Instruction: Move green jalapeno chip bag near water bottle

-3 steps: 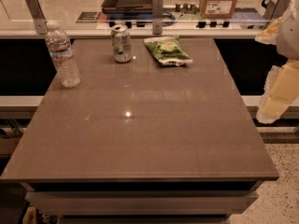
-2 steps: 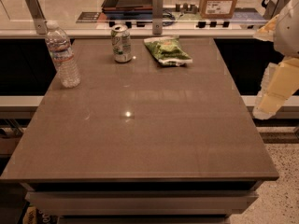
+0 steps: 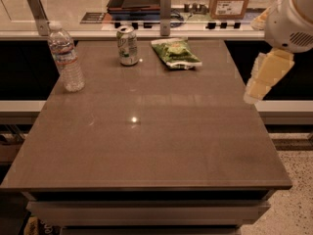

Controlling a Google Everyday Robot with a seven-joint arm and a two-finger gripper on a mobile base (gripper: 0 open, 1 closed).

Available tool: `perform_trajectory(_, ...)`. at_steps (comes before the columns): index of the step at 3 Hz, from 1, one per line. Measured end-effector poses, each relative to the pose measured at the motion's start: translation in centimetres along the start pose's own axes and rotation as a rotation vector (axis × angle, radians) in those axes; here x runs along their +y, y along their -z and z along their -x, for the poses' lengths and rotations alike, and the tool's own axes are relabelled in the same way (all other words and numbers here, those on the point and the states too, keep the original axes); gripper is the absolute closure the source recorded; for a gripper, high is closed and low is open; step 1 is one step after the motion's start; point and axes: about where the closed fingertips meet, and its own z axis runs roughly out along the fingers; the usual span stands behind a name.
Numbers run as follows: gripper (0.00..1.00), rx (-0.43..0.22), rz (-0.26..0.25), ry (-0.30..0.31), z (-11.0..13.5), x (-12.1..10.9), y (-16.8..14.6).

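Crinkly green bag [image 3: 176, 53] lies flat on the smooth brown table [image 3: 156, 146], far side, just beside the can [image 3: 128, 45].
Ribbed clear bottle [image 3: 66, 58] stands upright, far left, well apart; pale blocky gripper [image 3: 254, 89] hangs off the right edge, wide open.

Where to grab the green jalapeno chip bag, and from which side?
Probably across the narrow width of the green jalapeno chip bag, at its puffed middle, from above: it lies flat on the table. The pincer hangs beyond the table's right edge, so approach from there, clear of the soda can on the bag's left.
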Motion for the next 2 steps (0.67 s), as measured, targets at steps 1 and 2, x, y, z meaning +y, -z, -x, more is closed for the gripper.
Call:
perform_trajectory(1, 0.0, -0.023, -0.076, -0.022, 0.9, -3.5, -2.3)
perform_trajectory(2, 0.0, -0.063, -0.131, -0.047, 2.0, -7.3, -5.2)
